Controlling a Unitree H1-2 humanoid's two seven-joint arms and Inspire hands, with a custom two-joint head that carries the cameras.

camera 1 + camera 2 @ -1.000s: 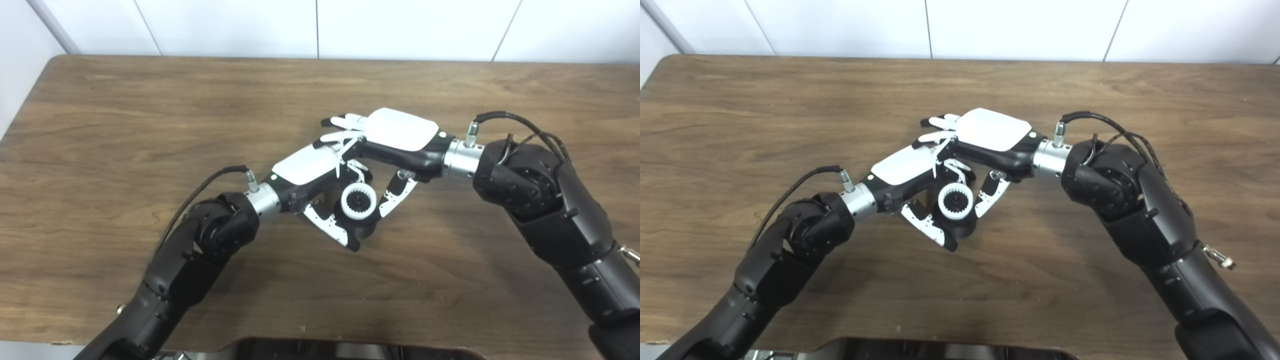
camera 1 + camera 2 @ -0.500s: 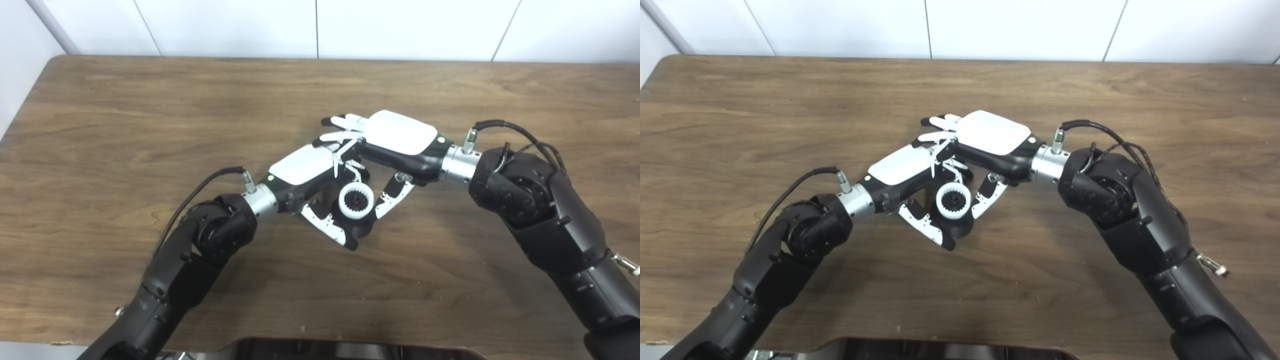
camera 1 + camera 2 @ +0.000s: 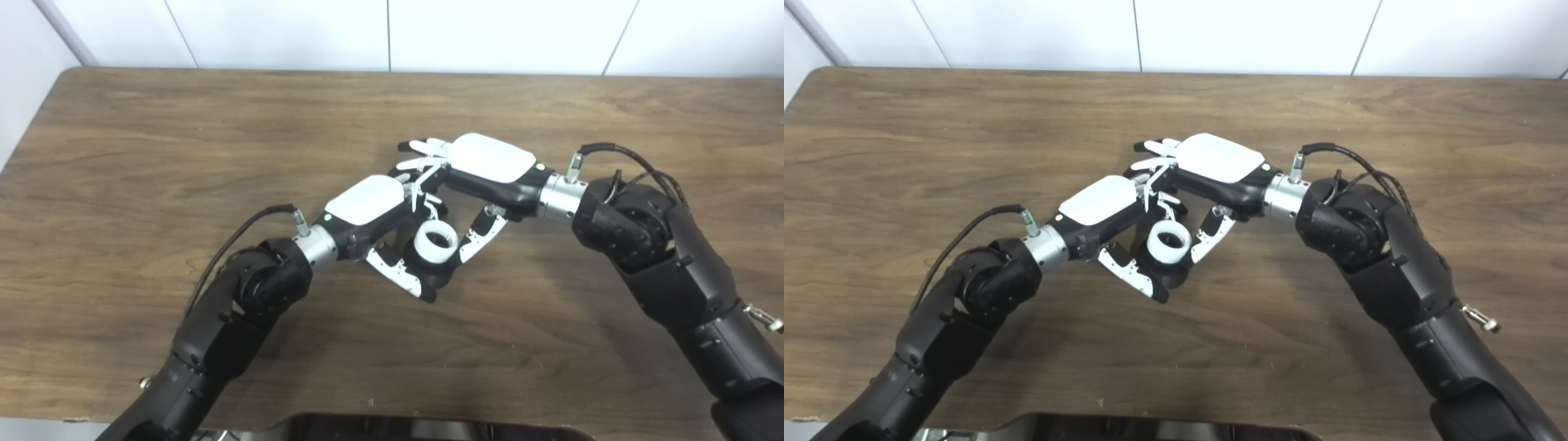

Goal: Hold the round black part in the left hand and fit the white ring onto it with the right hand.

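My left hand (image 3: pixel 367 205) grips the black part (image 3: pixel 436 277); the white ring (image 3: pixel 435 239) sits on it, my right hand (image 3: pixel 487 160) open at two o'clock, seating unconfirmed.

We note a brown wood-grain table (image 3: pixel 153 153) set against a white panelled wall (image 3: pixel 392 30); whether the held parts touch it is unclear.

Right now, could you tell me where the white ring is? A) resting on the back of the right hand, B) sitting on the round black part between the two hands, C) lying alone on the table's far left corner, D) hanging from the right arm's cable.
B: the white ring sits on top of the round black part, which the left hand grips from below, with the right hand close beside it.
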